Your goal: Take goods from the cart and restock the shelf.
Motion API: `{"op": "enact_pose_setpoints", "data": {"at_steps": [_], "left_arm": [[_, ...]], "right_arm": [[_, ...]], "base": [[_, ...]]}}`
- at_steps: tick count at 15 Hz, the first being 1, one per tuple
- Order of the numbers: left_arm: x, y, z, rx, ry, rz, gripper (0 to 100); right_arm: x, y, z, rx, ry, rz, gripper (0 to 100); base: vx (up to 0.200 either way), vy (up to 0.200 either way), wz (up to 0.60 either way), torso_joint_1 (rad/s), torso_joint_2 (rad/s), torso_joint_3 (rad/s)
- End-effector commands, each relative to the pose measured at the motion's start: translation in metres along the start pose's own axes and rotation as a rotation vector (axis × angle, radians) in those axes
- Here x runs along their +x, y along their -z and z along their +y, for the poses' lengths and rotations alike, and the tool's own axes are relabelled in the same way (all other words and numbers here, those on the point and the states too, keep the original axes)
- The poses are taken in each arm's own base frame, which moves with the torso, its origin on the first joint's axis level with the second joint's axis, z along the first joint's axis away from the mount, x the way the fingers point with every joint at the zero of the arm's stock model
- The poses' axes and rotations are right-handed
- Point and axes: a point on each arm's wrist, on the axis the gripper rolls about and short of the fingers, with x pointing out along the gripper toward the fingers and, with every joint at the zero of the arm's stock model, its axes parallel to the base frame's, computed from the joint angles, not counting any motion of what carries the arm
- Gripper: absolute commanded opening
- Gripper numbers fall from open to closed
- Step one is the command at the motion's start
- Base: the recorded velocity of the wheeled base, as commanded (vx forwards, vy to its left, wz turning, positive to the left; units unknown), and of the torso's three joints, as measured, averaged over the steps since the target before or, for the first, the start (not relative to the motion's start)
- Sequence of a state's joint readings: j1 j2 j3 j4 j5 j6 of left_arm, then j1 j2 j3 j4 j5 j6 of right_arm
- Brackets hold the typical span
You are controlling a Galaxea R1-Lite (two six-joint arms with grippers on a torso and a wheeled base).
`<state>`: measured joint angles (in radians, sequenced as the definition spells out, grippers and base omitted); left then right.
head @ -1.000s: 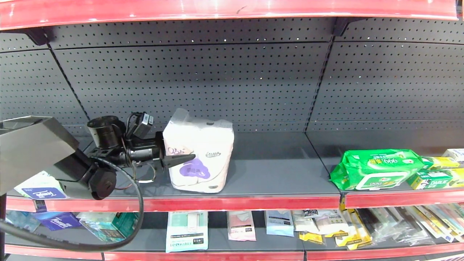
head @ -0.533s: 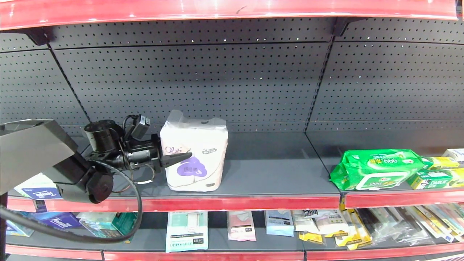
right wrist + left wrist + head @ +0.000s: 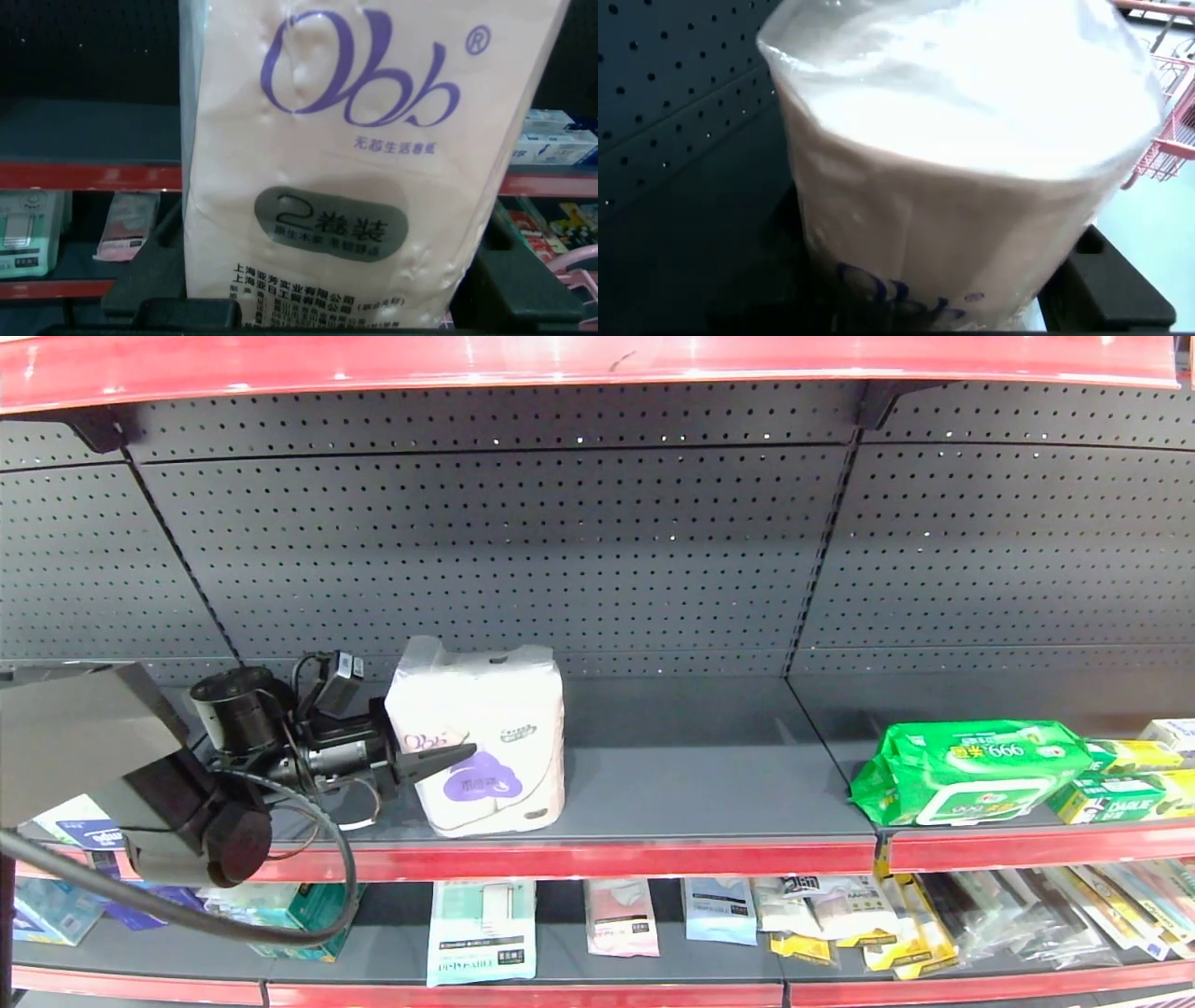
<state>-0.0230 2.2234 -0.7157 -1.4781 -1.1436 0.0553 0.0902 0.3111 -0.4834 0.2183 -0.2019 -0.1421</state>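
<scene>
Left jaws pinch the toilet-paper pack [image 3: 485,737], upright on the shelf [image 3: 672,784] near 8 o'clock. Right jaws seem clamped on a second pack [image 3: 374,187]. Green wipes [image 3: 971,770] lie farther off at 3 o'clock.
</scene>
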Motion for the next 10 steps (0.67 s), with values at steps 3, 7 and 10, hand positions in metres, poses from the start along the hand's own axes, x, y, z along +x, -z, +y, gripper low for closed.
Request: {"op": "enact_pose_setpoints", "data": {"at_steps": [3,7,10], "left_arm": [[-0.0051,0.0082,-0.0097,-0.034,0.027,-0.005,0],[-0.0099,0.0153,-0.0045,-0.05,0.039,-0.001,0],[-0.01,0.0155,-0.0048,-0.053,0.042,0.0,0]], "right_arm": [[0.0004,-0.0001,0.0,-0.001,0.0,0.002,0],[-0.0001,-0.0012,-0.0002,0.0,0.001,-0.003,0],[-0.0003,-0.0016,-0.0003,0.0,0.001,-0.004,0]], "base": [[0.0,0.0,0.0,0.0,0.0,0.0],[0.0,0.0,0.0,0.0,0.0,0.0],[0.0,0.0,0.0,0.0,0.0,0.0]]}}
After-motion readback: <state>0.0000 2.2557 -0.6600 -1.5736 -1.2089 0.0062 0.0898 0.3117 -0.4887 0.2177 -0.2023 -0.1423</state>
